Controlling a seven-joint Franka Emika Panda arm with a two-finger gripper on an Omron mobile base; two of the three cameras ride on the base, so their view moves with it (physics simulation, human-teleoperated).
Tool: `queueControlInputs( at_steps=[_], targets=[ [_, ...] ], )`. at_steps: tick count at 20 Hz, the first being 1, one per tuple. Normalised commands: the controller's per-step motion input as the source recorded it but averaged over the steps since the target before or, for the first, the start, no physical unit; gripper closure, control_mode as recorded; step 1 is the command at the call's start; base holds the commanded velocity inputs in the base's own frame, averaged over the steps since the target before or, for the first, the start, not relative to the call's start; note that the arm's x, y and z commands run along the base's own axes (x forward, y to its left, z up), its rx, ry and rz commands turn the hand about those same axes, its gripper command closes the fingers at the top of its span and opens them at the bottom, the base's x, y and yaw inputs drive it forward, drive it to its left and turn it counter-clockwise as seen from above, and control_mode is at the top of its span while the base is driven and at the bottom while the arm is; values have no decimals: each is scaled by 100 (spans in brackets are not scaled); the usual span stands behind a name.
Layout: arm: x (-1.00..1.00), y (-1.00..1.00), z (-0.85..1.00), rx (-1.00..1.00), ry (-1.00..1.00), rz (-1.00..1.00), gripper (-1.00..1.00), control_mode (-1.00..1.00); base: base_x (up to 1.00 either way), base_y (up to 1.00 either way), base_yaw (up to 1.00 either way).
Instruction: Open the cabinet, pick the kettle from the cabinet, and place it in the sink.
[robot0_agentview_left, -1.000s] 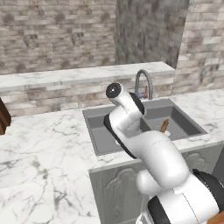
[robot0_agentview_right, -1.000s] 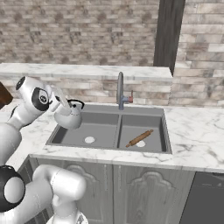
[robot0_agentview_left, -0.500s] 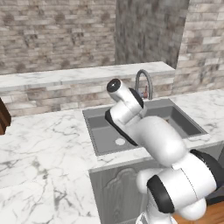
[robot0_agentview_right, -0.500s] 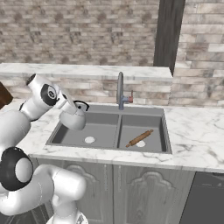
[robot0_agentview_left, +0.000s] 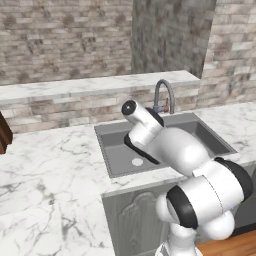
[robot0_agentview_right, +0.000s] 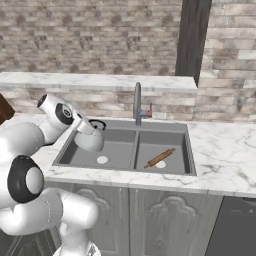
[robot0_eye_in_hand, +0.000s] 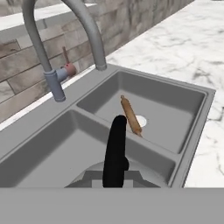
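A wall of grey-brown brick stands behind a white marble worktop, and a low marble ledge runs along the foot of the wall. The sink is set in the worktop and has two basins, with the curved grey faucet at the middle of its back edge. In the right basin lies a brown rolling pin, slanted, with its lower end just beside the round drain. The left basin has a pale round drain on its floor, and the kettle hangs above this basin near its left edge, not yet set down on the floor of the basin as far as the pictures show. The gripper is closed on the black arched handle of the kettle; in the hand view the handle rises dark in front of the camera, with the grey top of the kettle under it. Compared with one second ago, the arm has leaned further forward over the sink and the kettle has come lower, from above the left rim into the left basin, while the rolling pin has stayed in its place. No brand, label or writing can be read on any thing.
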Motion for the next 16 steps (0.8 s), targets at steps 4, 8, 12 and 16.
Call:
queueControlInputs(
  at_steps=[4,8,12,16],
  targets=[
    [31,-4,-22,0,0,7,100,-100,0,0,0],
    [28,-4,-24,0,0,9,100,-100,0,0,0],
    [21,-14,-28,0,0,11,100,-100,0,0,0],
    [22,-10,-25,0,0,6,100,-100,0,0,0]
  ],
)
